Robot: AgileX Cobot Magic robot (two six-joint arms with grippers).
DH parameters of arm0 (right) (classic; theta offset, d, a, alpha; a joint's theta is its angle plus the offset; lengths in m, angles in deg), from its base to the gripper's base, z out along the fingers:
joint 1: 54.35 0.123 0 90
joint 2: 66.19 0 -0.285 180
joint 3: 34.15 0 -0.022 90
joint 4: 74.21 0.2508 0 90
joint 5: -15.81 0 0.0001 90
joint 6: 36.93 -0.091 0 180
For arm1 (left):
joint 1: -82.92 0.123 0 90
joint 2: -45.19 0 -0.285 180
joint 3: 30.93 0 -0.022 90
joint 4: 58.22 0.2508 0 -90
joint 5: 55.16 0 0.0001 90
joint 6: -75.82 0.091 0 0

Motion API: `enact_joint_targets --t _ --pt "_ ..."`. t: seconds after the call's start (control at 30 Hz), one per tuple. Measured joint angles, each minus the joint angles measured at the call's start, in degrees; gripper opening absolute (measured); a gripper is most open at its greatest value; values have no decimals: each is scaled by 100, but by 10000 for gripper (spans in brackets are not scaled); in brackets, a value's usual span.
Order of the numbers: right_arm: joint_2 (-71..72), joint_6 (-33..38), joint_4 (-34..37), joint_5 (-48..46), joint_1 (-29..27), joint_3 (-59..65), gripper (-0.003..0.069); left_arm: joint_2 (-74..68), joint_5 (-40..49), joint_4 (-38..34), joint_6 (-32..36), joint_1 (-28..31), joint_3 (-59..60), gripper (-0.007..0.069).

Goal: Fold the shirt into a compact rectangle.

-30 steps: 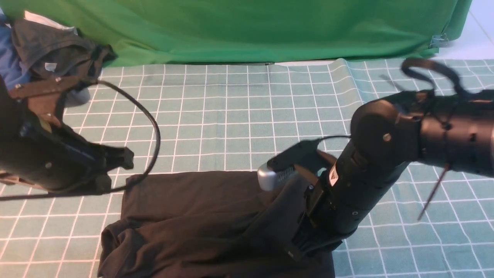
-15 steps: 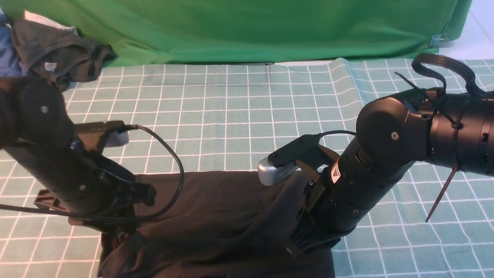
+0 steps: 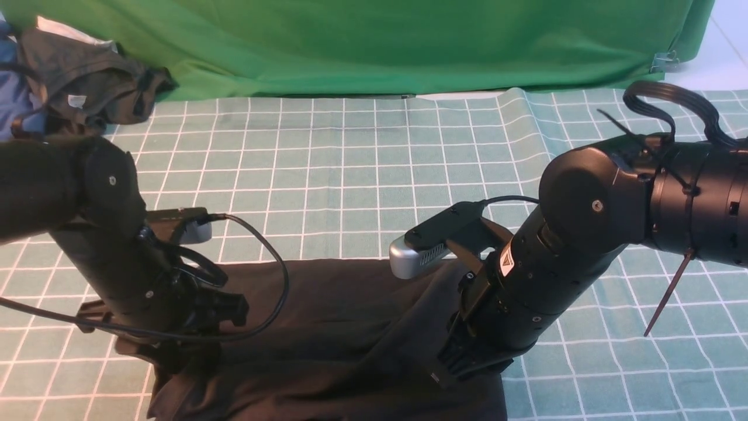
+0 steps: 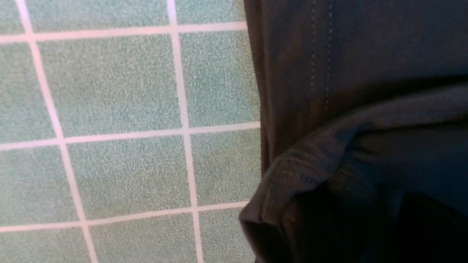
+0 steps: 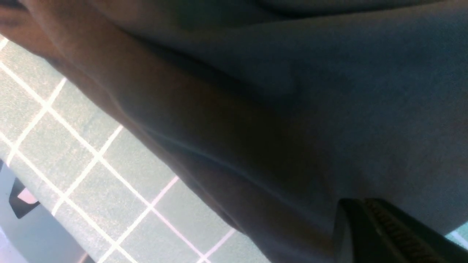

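My right gripper (image 3: 447,371) is clamped on a fold of the black shirt (image 3: 327,327), which lies rumpled on the checked tablecloth (image 3: 350,175) at the near edge, between my two arms. The fabric rises in a taut ridge toward my closed jaws. My left gripper (image 3: 175,365) is down at the shirt's left edge, where a stitched hem curls over. My own arm hides its jaws, so I cannot tell whether they are parted or closed. A heap of other clothes (image 3: 87,76) sits in the far left corner, against the green curtain (image 3: 380,41).
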Motion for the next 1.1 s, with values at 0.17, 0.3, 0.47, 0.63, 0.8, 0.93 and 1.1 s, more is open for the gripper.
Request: enact_joint_targets --t 0.17,0.3,0.47,0.63,0.8,0.93,1.1 --pt "0 0 0 0 0 0 22 -77 30 -26 223 0 -6 29" --pt "0 0 0 0 0 0 22 44 93 -38 313 0 -81 15" --pt "0 0 0 4 0 0 22 831 82 42 381 0 -233 15" --pt "0 0 0 53 0 0 22 1258 -229 209 155 102 -233 15" --pt "0 0 0 84 0 0 22 1166 -399 343 -33 330 -183 15" --pt "0 0 4 84 0 0 22 955 -409 391 -73 454 -111 15" --pt "0 0 4 84 0 0 23 776 -514 364 -97 461 -94 18"
